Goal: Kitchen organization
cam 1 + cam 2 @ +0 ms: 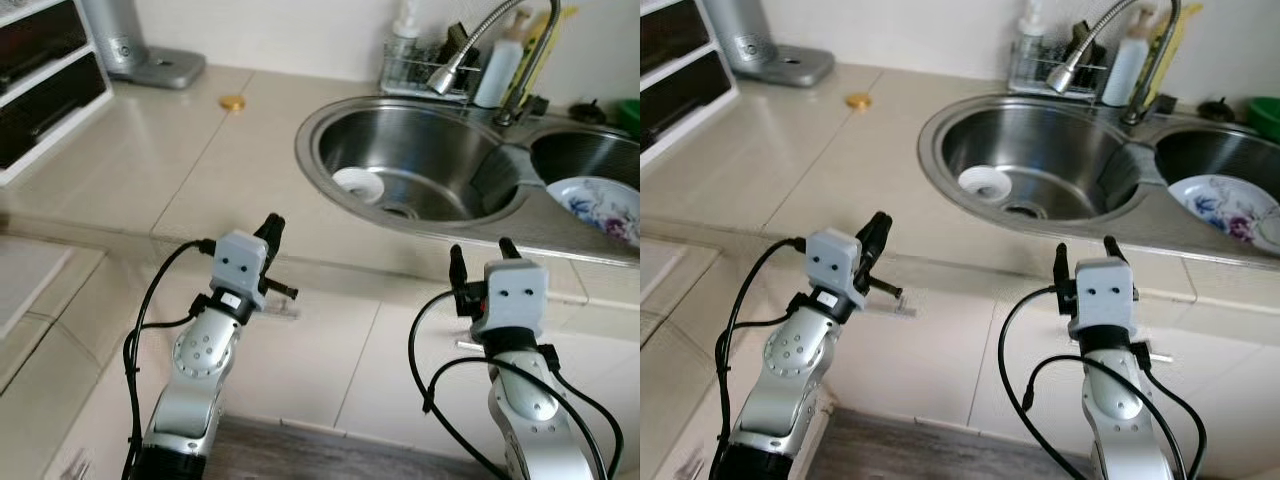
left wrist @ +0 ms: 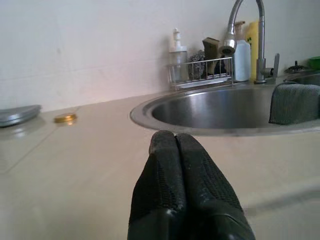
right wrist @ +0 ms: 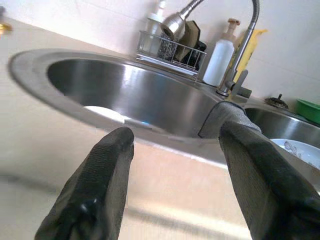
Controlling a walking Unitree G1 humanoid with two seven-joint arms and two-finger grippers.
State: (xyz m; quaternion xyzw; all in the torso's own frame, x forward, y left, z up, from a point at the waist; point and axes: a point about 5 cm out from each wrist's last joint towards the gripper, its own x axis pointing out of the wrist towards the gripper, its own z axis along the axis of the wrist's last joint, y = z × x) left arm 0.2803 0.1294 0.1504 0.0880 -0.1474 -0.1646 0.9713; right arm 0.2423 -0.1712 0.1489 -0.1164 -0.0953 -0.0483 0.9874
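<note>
Small white round dish (image 1: pixel 357 184) lies at the bottom of the left stainless steel sink basin (image 1: pixel 330 120), just beside the drain; a white plate with blue-purple floral print (image 1: pixel 603 207) rests tilted in the right basin (image 1: pixel 560 150). Both look like glazed ceramic: stiff, breakable, likely slick if wet, so best pinched across the rim, not the face. Both arms hang near the beige counter's front edge (image 1: pixel 300 255), well short of the sinks: left gripper (image 1: pixel 271 235) with fingers pressed together, right gripper (image 1: pixel 482 257) spread wide and empty; grey cloth (image 2: pixel 294 102) drapes the divider, gold bottle cap (image 1: pixel 232 102) far left.
</note>
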